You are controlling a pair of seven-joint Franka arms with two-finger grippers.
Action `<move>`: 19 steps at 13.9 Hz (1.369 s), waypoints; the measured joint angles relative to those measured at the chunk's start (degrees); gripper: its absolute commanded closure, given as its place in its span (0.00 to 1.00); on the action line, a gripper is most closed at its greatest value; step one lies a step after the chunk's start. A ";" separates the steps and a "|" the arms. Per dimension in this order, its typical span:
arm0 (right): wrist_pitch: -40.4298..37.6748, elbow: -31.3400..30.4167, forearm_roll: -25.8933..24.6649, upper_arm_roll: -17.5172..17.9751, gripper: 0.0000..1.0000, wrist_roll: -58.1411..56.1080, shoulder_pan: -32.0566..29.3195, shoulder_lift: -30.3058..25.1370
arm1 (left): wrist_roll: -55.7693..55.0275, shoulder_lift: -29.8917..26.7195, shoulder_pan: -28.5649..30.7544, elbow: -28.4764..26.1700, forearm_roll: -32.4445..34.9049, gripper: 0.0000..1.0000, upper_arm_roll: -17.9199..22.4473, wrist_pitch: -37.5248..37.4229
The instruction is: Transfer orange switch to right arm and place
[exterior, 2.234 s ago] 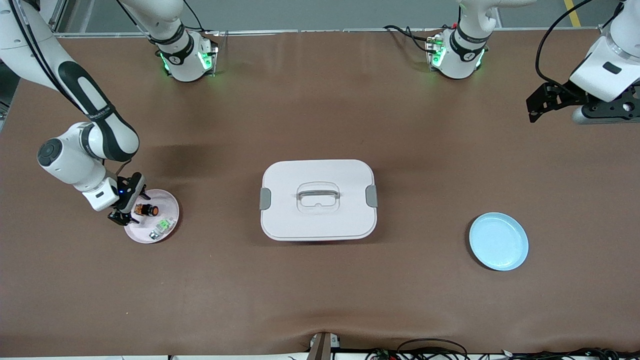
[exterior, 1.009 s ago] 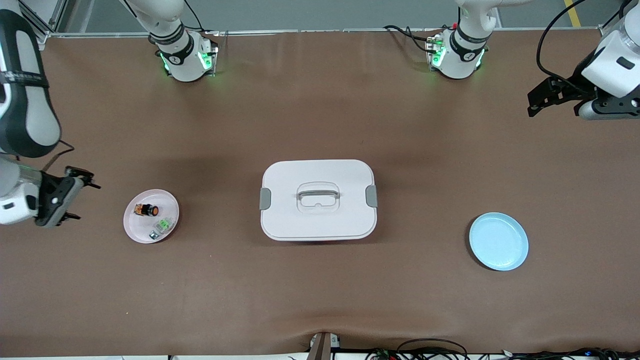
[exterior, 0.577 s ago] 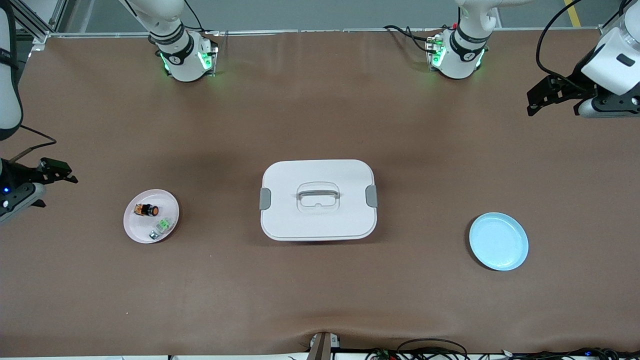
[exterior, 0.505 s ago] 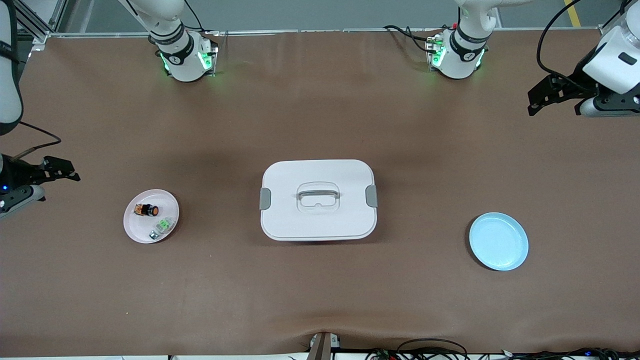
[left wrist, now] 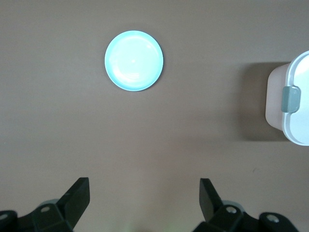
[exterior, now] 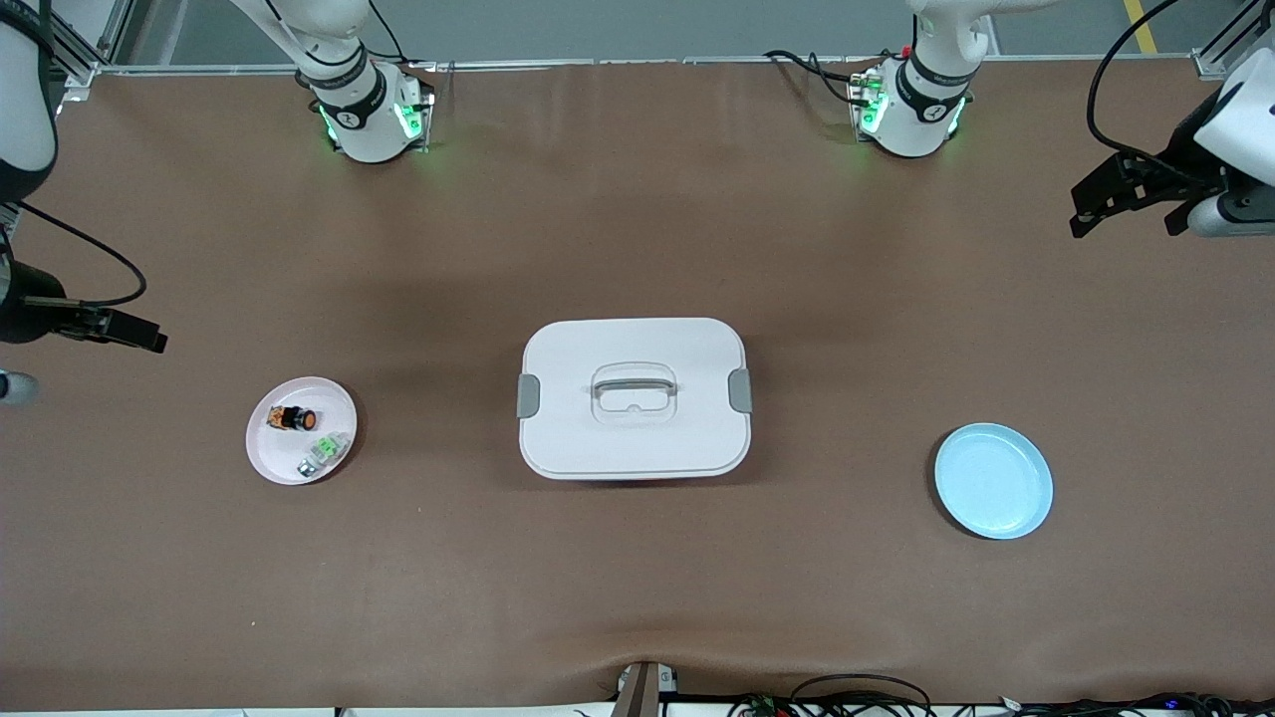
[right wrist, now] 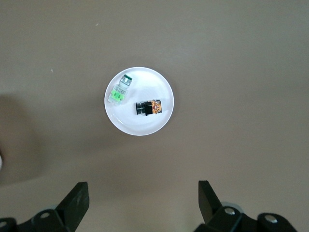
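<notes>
The orange switch [exterior: 292,418] [right wrist: 149,107] lies on its side on a small pink plate [exterior: 274,453] [right wrist: 140,126] toward the right arm's end of the table. A green-and-white clear component [exterior: 321,453] [right wrist: 118,92] lies beside it on the same plate. My right gripper [exterior: 120,329] [right wrist: 142,193] hangs high over the table at that end, off to the side of the plate, open and empty. My left gripper [exterior: 1091,204] [left wrist: 144,191] hangs over the left arm's end of the table, open and empty.
A white lidded box [exterior: 634,398] [left wrist: 297,96] with a grey handle and grey clips stands mid-table. A light blue plate [exterior: 993,481] [left wrist: 133,60] with nothing on it lies toward the left arm's end, nearer the front camera than the box.
My right gripper has left the pink plate, risen and pulled out toward its end of the table, empty. The switch stays on the plate. The left gripper has drifted slightly outward.
</notes>
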 measured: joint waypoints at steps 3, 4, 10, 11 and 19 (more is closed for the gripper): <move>-1.85 2.82 0.02 -0.01 0.00 5.89 0.08 -0.10 | 0.00 1.09 0.00 0.90 0.00 0.00 0.00 0.00; -2.55 3.41 0.31 0.00 0.00 5.99 0.09 -0.09 | 0.00 1.15 0.00 0.97 0.00 0.00 0.00 0.00; -4.66 6.41 6.63 0.39 0.00 -4.75 0.29 -0.21 | 0.00 1.15 -0.01 0.89 0.00 0.00 -0.06 -0.73; -4.67 6.61 6.27 0.36 0.00 -7.99 0.28 -0.38 | 0.00 1.15 -0.01 0.84 0.00 0.00 -0.06 -0.81; -6.31 6.86 5.83 -0.32 0.00 -19.97 0.16 -2.88 | 0.00 0.76 0.14 0.71 1.14 0.00 0.01 -2.70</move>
